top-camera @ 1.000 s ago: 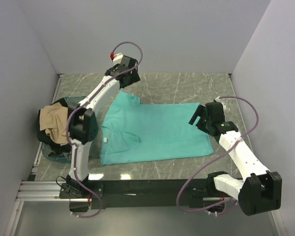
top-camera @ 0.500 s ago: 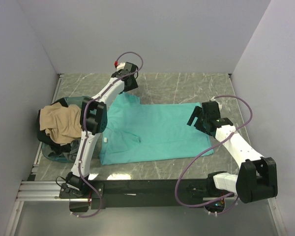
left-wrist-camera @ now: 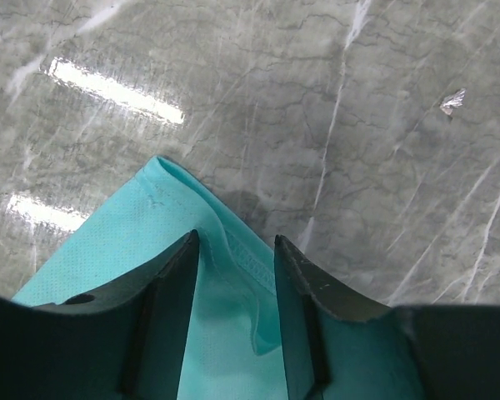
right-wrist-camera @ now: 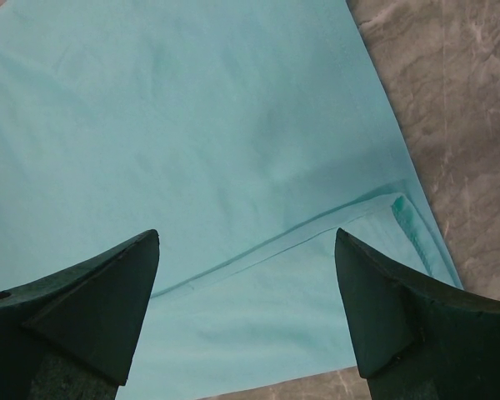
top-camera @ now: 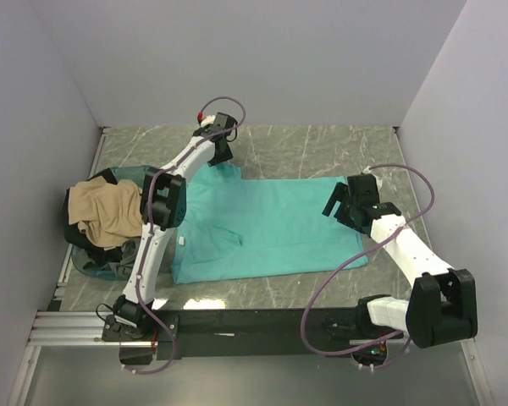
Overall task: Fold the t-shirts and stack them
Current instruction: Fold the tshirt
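A teal t-shirt (top-camera: 271,224) lies spread flat on the marble table (top-camera: 322,148). My left gripper (top-camera: 221,156) is down on its far left sleeve corner. In the left wrist view the fingers (left-wrist-camera: 235,242) stand partly closed either side of a raised fold of the teal cloth (left-wrist-camera: 150,225), with a gap still showing. My right gripper (top-camera: 337,201) hovers wide open over the shirt's right hem edge (right-wrist-camera: 317,229), with nothing between its fingers (right-wrist-camera: 246,242). A tan t-shirt (top-camera: 102,211) lies crumpled on dark ones (top-camera: 78,237) at the left.
A translucent bluish tub (top-camera: 110,266) sits under the pile of shirts at the left edge. Grey walls close the table in at the back and on both sides. Bare marble (left-wrist-camera: 358,125) lies beyond the sleeve corner.
My left gripper has come down onto the sleeve corner and its fingers have narrowed, bunching the cloth. The right gripper sank slightly, staying open.
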Motion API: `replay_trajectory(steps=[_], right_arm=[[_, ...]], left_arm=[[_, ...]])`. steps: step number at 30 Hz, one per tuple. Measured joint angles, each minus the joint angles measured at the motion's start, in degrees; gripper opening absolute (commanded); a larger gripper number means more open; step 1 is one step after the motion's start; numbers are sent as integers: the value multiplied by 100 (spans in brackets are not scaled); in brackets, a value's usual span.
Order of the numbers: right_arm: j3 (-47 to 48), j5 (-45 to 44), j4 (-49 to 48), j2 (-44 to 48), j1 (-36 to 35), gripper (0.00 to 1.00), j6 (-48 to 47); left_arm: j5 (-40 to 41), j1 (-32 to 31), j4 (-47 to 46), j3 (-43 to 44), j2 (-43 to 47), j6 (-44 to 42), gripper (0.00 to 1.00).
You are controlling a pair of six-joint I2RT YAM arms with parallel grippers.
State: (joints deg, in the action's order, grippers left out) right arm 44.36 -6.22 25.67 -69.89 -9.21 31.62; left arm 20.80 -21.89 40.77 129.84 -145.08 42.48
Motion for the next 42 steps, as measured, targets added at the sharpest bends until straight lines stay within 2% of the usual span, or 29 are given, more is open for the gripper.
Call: replay_trajectory(steps=[1,4,7,8,9,10,11,18,22,32,38,42], right_arm=[[0,-2,0,0,9,91,0],[0,-15,0,-2,11,91,0],[0,-24,-4,-2,11,91,2],[0,-22,-13,-2,11,91,2],[0,-22,-31,-2,11,91,2],[0,-22,-50,-2,11,91,2],[0,-22,-79,-2,11,91,2],[138,-76,-63,-15,13,91,9],[885,-243,101,-332,15,91,31],[3882,-1307,579,-2833,212,89,22],[5466,-1685,1193,-4745,275,81,-68],[6179,-1797,1510,-5630,280,79,-136]], left_arm=[[-7,4,13,0,-2,2,43],[-35,13,44,0,-26,7,42],[-48,17,48,0,-28,2,33],[-59,22,55,0,-28,2,23],[-66,24,61,0,-28,9,18],[-92,28,68,0,-28,-9,4],[-105,31,70,0,-28,-4,0],[-151,33,9,-44,-20,-92,0],[-144,33,-166,-295,109,-94,0],[-146,33,-431,-1086,621,-105,0],[-140,33,-570,-1202,828,-136,0],[-140,33,-734,-1305,896,-245,0]])
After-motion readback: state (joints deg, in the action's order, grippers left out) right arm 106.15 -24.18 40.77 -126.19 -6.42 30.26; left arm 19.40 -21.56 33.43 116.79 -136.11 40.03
